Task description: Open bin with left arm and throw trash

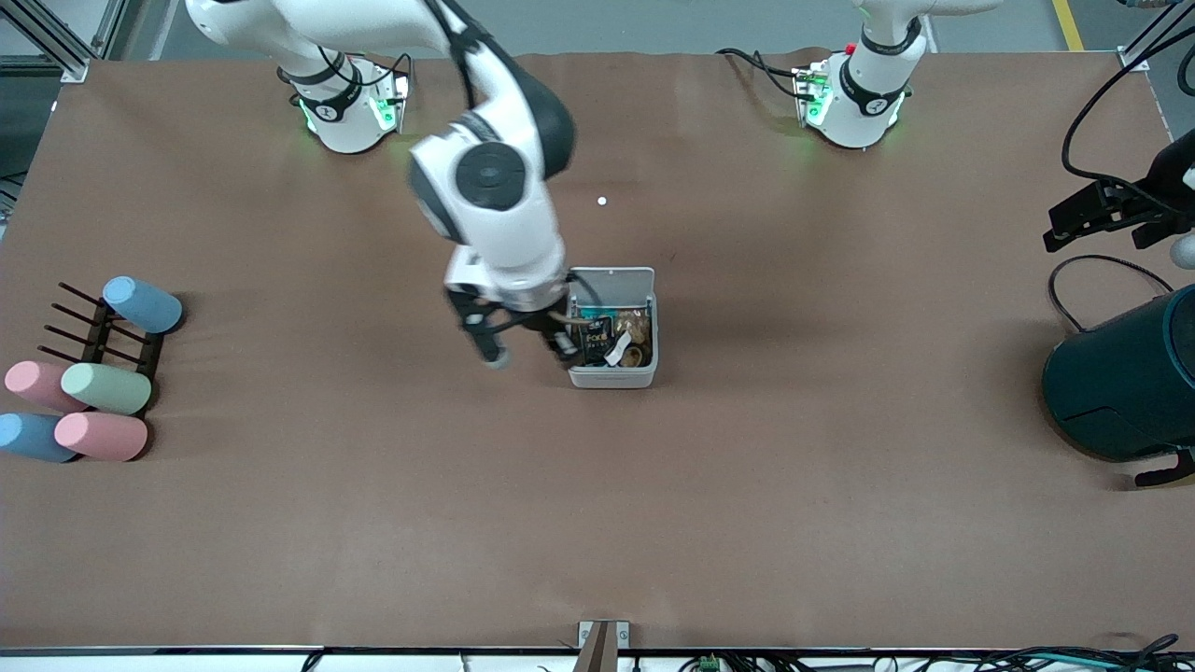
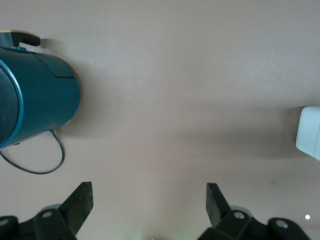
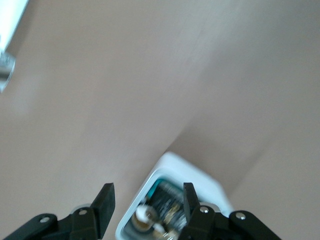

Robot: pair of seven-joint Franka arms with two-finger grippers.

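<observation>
1. A wide table covered in a plain matte brown sheet (image 1: 794,523) fills nearly the whole front view; the covering is smooth, with faint creases near the right arm's end.
2. Along the table's edge nearest the front camera runs a thin dark strip with a small grey metal bracket (image 1: 602,637) at its middle and loose cables just below it.
3. Past the table's top edge lies a grey floor (image 1: 653,23) with a yellow painted line (image 1: 1067,23) on it.
4. Silver aluminium frame posts (image 1: 56,42) stand at the top corner by the right arm's end.
5. The lighting is even and soft, casting only diffuse shadows on the brown surface.
</observation>
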